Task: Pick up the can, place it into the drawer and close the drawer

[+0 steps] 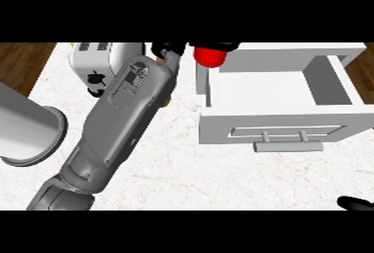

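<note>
The white marbled table (182,173) fills most of the view, with wood floor showing at its far corners. On it at the right stands the white drawer (332,81), pulled open, its bare inside facing up and its front panel with a bar handle (288,146) turned toward the robot. The robot's left forearm (116,123) reaches diagonally from the lower left up to the far edge, crossing in front of a white toaster (91,59); a grey cylindrical pot (25,131) lies at the left edge. The left hand (169,49) is at the top of the view, its black fingers curled beside the red can (210,57), apparently gripping it, though part of the hold is cut off. The can hangs just outside the drawer's far left corner, near its side wall. The right hand (355,203) shows only as a dark tip at the lower right edge; whether its fingers are spread or curled cannot be told. The risk, as I judge it, is the can catching the drawer's left wall if it moves across too low, or tipping on release.
</note>
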Robot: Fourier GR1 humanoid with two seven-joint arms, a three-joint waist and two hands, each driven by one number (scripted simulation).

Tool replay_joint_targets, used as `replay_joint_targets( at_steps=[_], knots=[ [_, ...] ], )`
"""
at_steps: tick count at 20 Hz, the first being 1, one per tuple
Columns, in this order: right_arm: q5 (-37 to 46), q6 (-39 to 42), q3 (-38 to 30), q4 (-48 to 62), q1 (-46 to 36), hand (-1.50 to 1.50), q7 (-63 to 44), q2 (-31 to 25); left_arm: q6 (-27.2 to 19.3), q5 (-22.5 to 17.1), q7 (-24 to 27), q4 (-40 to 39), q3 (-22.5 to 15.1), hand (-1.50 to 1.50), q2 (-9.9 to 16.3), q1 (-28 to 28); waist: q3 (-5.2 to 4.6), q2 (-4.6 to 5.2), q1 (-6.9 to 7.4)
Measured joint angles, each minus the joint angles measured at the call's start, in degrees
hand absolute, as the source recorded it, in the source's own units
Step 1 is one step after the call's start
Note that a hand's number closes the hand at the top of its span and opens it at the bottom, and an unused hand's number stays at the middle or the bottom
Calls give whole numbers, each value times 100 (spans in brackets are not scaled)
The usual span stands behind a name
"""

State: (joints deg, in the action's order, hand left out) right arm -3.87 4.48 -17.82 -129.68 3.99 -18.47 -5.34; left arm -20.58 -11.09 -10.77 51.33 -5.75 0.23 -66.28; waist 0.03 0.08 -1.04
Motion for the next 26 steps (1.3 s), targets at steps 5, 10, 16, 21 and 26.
replay_joint_targets(
  at_steps=[5, 10, 16, 21, 26],
  knots=[
    [34, -38, 55, -107, -47, -150, -90, 6, -259, -214, -65, -743, -118, 150, -16, -816, 2, 19, -77],
    [-110, 13, -67, 3, -176, -150, -98, -115, -437, -500, -116, -1373, -330, 150, -20, -1458, 3, 31, -131],
    [-148, 37, -52, 156, -335, -150, -74, -166, -560, -839, -22, -2141, -550, 150, -23, -2068, 8, 64, -233],
    [-188, 69, -61, 232, -481, -150, -94, -258, -763, -1101, 153, -2583, -827, 150, -22, -2327, 13, 90, -340],
    [-142, 29, 33, 130, -585, -150, -302, -299, -1186, -1311, 316, -2902, -1048, -150, -22, -2465, 14, 107, -432]
  ],
)
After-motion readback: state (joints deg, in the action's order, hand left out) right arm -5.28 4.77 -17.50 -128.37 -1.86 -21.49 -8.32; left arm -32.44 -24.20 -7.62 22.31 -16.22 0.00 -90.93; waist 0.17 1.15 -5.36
